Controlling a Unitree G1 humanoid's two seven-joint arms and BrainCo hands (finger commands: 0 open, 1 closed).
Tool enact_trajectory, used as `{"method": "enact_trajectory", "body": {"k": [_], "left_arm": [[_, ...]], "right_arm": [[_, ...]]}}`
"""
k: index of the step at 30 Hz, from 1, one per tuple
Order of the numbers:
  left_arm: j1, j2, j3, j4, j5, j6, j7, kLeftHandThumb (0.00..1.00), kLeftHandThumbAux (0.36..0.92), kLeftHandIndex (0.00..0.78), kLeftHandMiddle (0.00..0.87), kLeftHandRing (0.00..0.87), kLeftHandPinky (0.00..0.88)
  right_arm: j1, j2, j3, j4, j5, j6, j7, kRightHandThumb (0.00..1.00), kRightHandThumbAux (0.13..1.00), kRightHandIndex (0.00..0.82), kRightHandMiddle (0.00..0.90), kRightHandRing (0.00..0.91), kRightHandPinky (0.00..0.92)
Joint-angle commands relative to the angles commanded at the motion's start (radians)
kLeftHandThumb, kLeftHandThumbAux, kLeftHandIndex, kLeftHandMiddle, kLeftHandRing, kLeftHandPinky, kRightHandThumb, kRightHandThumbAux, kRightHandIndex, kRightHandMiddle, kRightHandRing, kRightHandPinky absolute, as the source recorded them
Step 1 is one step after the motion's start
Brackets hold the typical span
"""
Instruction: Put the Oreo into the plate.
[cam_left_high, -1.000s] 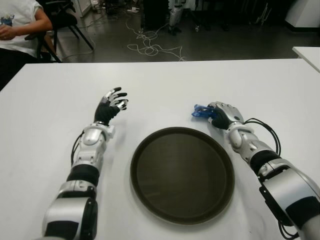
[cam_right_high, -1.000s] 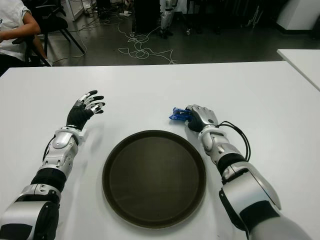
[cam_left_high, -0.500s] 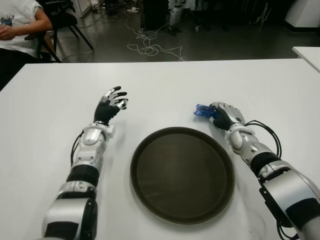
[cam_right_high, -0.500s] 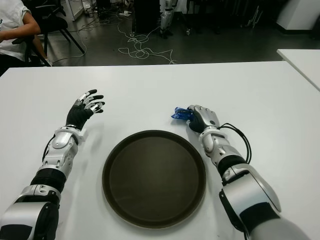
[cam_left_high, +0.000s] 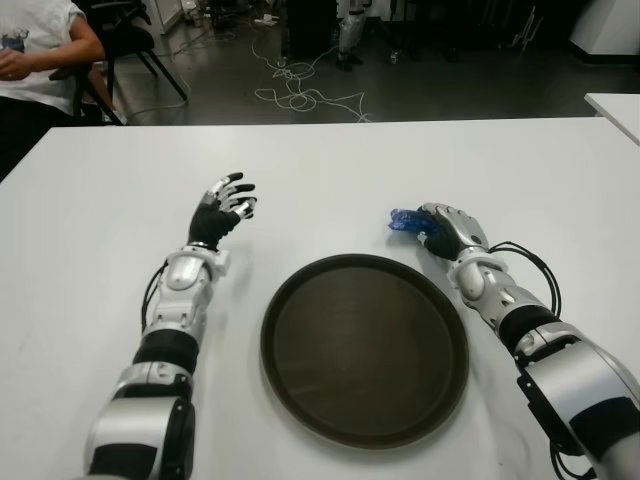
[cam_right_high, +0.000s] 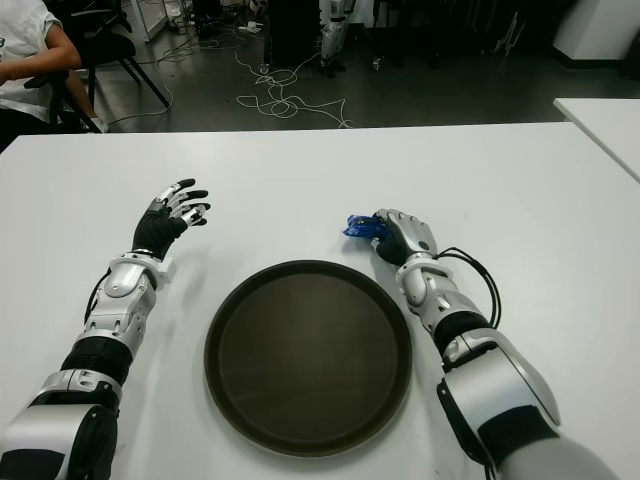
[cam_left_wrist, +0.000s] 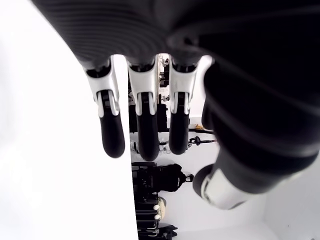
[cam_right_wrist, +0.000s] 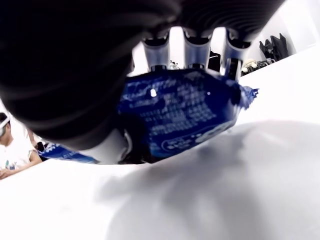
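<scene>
Right hand (cam_left_high: 447, 229) wrapped around small blue Oreo packet (cam_right_wrist: 185, 112), low over white table (cam_left_high: 330, 180), just beyond rim of round dark plate (cam_left_high: 365, 345). Plate holds nothing. Grab looks done; carry and drop left. Left hand (cam_left_high: 222, 211) fingers spread, left of plate.

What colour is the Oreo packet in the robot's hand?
Blue with white print; the Oreo packet shows best in the right wrist view.

Silver-and-black segmented arms; left robot hand (cam_left_high: 222, 207) black with white knuckles, right robot hand (cam_left_high: 447, 229) silver-backed; black cable (cam_left_high: 530, 262) looped at right forearm.
</scene>
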Motion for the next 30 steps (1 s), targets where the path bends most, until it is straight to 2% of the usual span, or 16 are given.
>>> {"method": "enact_trajectory", "body": {"k": [16, 30], "left_arm": [[0.000, 0.008, -0.004, 0.009, 0.006, -0.004, -0.004, 0.207, 0.807, 0.183, 0.263, 0.263, 0.316], [-0.002, 0.002, -0.001, 0.002, 0.002, 0.005, 0.008, 0.213, 0.814, 0.181, 0.260, 0.257, 0.311]], "right_arm": [[0.001, 0.002, -0.027, -0.006, 0.020, -0.023, 0.008, 0.694, 0.729, 0.436, 0.742, 0.741, 0.713], [0.003, -0.026, -0.038, -0.063, 0.027, -0.091, -0.065, 0.696, 0.728, 0.434, 0.734, 0.733, 0.713]]}}
